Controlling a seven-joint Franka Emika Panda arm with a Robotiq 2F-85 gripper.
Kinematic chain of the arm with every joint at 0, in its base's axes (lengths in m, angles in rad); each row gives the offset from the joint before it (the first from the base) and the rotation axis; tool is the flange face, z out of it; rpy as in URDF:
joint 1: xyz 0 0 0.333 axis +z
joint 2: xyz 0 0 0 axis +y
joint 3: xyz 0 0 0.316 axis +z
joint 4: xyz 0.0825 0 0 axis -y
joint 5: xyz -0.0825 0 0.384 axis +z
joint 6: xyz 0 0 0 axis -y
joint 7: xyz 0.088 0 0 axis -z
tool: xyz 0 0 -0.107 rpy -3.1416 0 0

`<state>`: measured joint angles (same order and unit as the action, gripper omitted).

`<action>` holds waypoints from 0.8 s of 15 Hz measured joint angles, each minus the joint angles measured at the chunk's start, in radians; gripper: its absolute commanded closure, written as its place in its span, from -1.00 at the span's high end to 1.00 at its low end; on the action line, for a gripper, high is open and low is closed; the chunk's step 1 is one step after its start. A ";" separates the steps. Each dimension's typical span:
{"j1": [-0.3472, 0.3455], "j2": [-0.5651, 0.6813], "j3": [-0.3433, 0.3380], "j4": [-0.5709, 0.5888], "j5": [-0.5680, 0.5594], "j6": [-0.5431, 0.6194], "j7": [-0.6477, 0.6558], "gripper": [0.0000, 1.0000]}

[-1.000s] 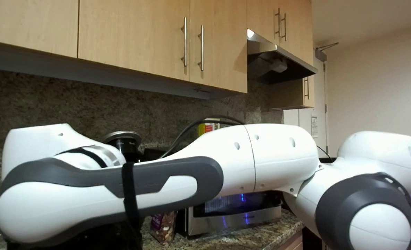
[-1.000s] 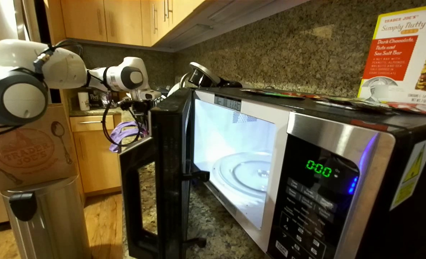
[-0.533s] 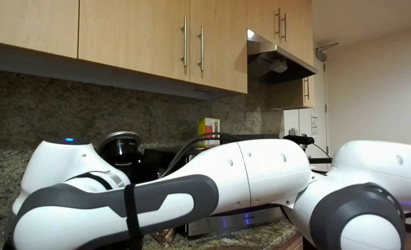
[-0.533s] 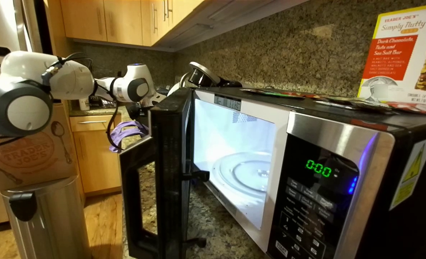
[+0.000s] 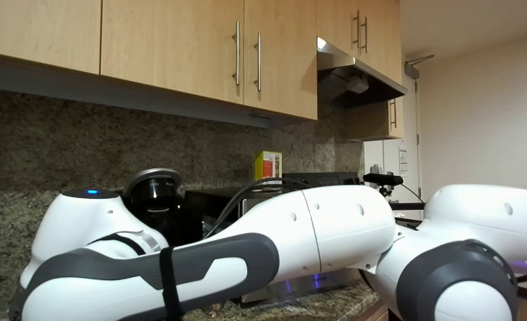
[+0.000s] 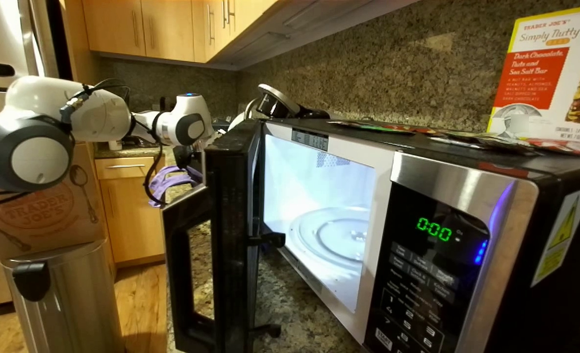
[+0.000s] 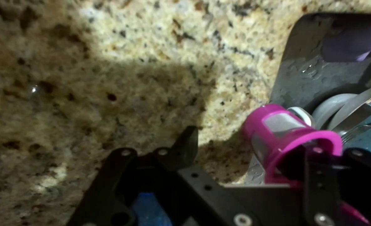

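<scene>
Pink, the cup [image 7: 276,140] at four o'clock in the wrist view shows beyond the spread gripper [image 7: 252,138], tilted perhaps because the sink edge [image 7: 284,70] props it.

In an ext. view you've got a dim, murky backsplash [image 5: 134,142]; range hood [image 5: 357,73] has a hot glint, top L. In an ext. view, your microwave cavity [image 6: 314,196] glows cool white, near blown out; control panel [image 6: 427,264] dark w/ green digits [image 6: 434,229], blue glints. Fridge [image 6: 5,34] glares white. Wide-angle stretch skews the snack box [image 6: 547,78], R edge. Wrist view: patchy warm light on your countertop [image 7: 94,88], broad shadow mid-pic; pink cup [image 7: 293,138] softly lit, gripper [image 7: 252,139] near-black, slightly OOF.
</scene>
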<state>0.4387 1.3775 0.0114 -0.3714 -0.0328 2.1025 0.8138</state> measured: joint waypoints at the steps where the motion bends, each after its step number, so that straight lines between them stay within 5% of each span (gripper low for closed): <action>1: 0.000 0.002 0.000 0.000 0.000 0.000 0.002 0.94; 12: 0.008 0.010 -0.017 0.000 0.000 -0.007 0.038 1.00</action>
<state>0.4469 1.3879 -0.0054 -0.3716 -0.0330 2.0959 0.8519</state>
